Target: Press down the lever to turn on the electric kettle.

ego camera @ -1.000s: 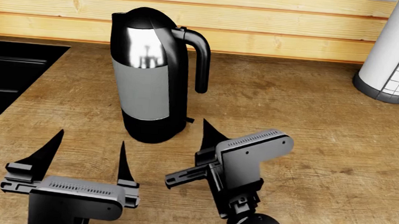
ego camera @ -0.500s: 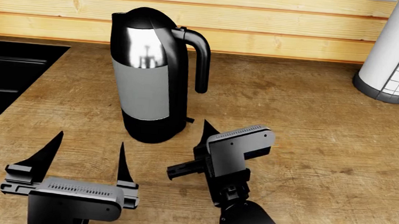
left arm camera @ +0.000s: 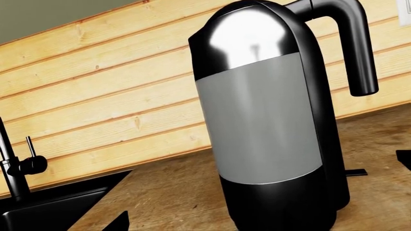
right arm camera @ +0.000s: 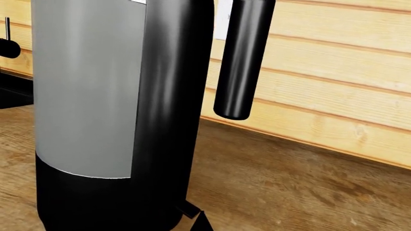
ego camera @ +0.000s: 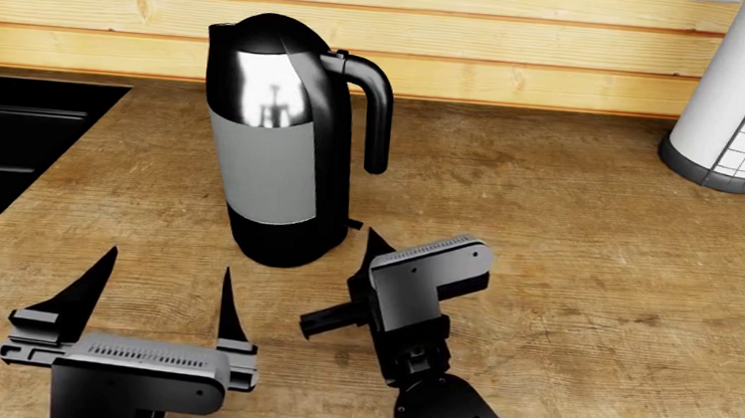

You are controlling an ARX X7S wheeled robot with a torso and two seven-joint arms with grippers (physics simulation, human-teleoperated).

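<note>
Electric kettle (ego camera: pixel 281 140) upright near desk (ego camera: pixel 584 236) back edge, beside sink (ego camera: pixel 12 141). Lever (ego camera: pixel 352 224) juts from base, handle side. Right tool (ego camera: pixel 372 259) close by lever, spread unclear. Left tool (ego camera: pixel 159 292) wide, near front edge.

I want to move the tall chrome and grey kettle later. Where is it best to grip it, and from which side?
Grip the tall chrome and grey electric kettle by its curved black handle, coming from the kettle's right side. The handle stands clear of the body with a gap jaws could probably close through; the smooth round body looks too wide.
</note>
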